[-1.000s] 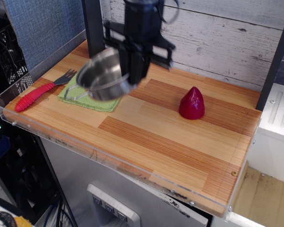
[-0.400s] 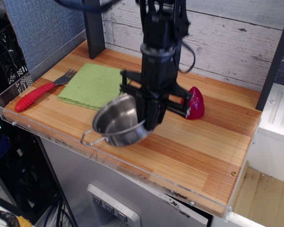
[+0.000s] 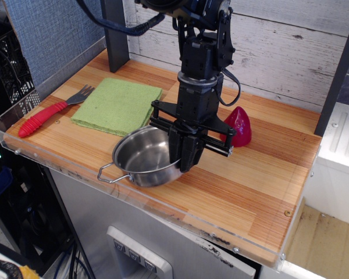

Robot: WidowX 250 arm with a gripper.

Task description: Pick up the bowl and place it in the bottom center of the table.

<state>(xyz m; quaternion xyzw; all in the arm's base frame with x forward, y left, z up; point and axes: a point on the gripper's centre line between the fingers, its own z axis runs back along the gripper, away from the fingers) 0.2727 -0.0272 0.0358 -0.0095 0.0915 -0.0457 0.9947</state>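
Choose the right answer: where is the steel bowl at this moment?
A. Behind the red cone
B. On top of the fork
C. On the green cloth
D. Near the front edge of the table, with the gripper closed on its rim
D. The bowl sits low at the front edge of the table, with the gripper clamped on its right rim; the green cloth lies bare behind it.
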